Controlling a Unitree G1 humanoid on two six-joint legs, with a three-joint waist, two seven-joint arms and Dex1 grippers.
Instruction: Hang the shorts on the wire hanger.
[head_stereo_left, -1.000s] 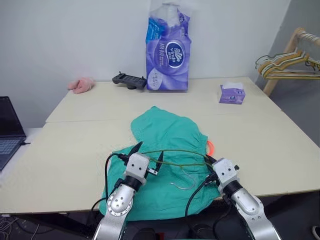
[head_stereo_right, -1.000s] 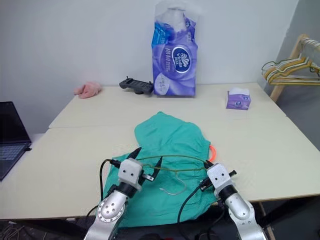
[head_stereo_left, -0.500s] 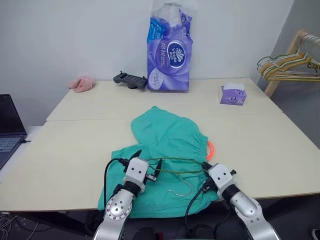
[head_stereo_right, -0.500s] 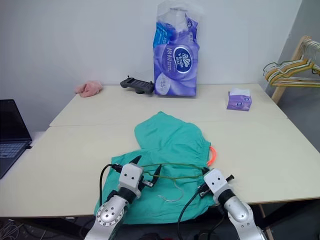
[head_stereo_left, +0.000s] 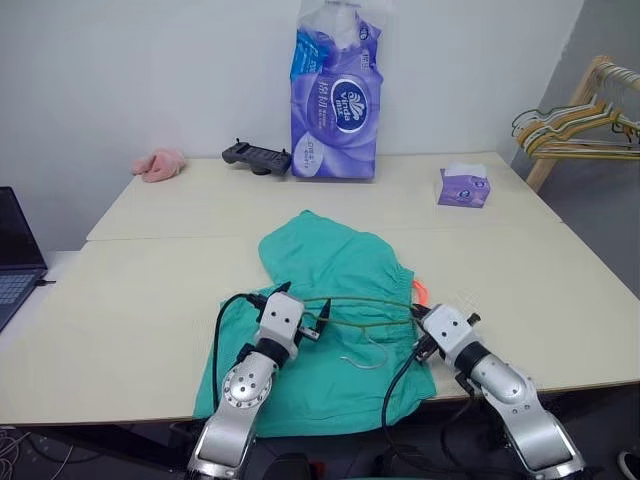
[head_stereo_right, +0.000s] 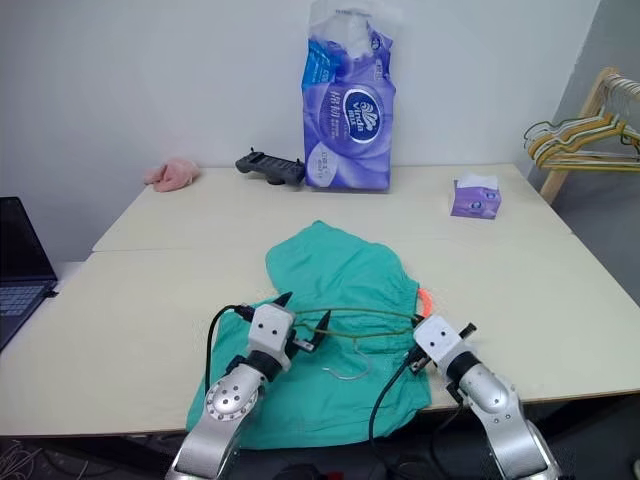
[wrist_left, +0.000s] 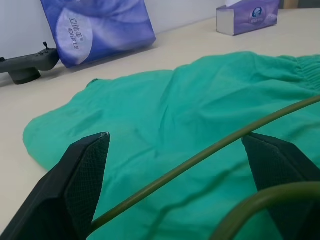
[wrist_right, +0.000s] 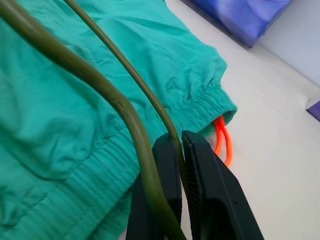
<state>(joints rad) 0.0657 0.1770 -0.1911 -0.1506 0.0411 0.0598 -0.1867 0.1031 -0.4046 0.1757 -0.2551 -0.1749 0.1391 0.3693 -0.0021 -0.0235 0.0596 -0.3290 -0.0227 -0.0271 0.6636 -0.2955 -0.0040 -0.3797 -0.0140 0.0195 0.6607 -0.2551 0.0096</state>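
From the head cameras: teal-green shorts (head_stereo_left: 330, 310) spread on the near part of the pale table (head_stereo_left: 150, 300), reaching to its front edge, with an orange drawstring (head_stereo_left: 421, 292) poking out at the cloth's 3 o'clock side. Lying across the shorts — a thin olive wire hanger (head_stereo_left: 365, 305), its long bar running from 9 to 3 o'clock and its hook (head_stereo_right: 350, 372) pointing toward 6 o'clock. At the hanger's 9 o'clock end, the left gripper (head_stereo_left: 301, 312), fingers spread wide with the wire passing between them (not pinched). At the 3 o'clock end, the right gripper (head_stereo_left: 414, 320), clamped on the wire. Farther back, at 12 o'clock: a tall purple tissue-roll pack (head_stereo_left: 337, 95), a black controller (head_stereo_left: 256, 157) just beside it at 9 o'clock, a small pink cloth (head_stereo_left: 160, 165) near the wall at 10 o'clock, a small purple tissue box (head_stereo_left: 464, 187) at 2 o'clock. Off the table at 3 o'clock, a bunch of pale hangers (head_stereo_left: 570, 130) on a wooden rack; at 9 o'clock, a laptop (head_stereo_left: 15, 270). From the left wrist: both black fingers (wrist_left: 82, 175) far apart, olive wire crossing the gap above green cloth. From the right wrist: the two fingers (wrist_right: 167, 200) pressed together — wire nipped between their tips, drawstring just beyond.
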